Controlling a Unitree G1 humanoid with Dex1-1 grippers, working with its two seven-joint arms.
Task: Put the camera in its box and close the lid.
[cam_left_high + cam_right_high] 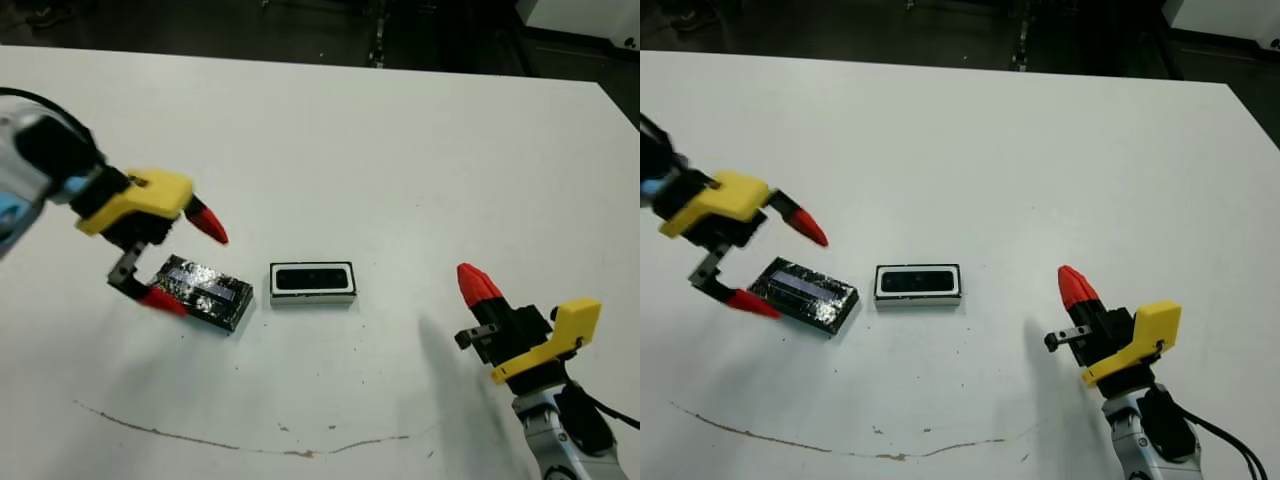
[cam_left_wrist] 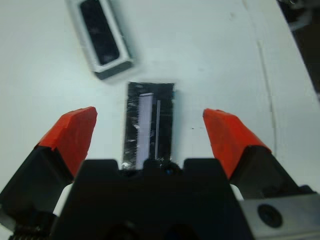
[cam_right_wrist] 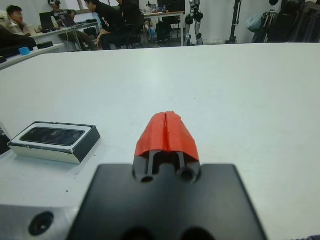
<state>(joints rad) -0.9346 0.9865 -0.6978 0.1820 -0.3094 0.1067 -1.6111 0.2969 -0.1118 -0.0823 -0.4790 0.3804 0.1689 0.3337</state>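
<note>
The box (image 1: 312, 283), a small tray with a pale rim, sits mid-table. The camera (image 1: 311, 279) lies inside it as a dark glossy bar; the right wrist view shows the camera (image 3: 52, 135) flat in the box (image 3: 75, 150). Just left of the box lies the lid (image 1: 208, 291), a black slab with a shiny speckled top, angled on the table. My left gripper (image 1: 190, 266) is open over the lid's left end, one finger on each side of it; the lid (image 2: 150, 125) shows between the fingers. My right gripper (image 1: 476, 282) is shut and empty, off to the right of the box.
A thin brownish line (image 1: 250, 447) runs across the white table (image 1: 400, 150) near its front. Beyond the far edge is dark floor. People (image 3: 107, 20) sit at desks past the table in the right wrist view.
</note>
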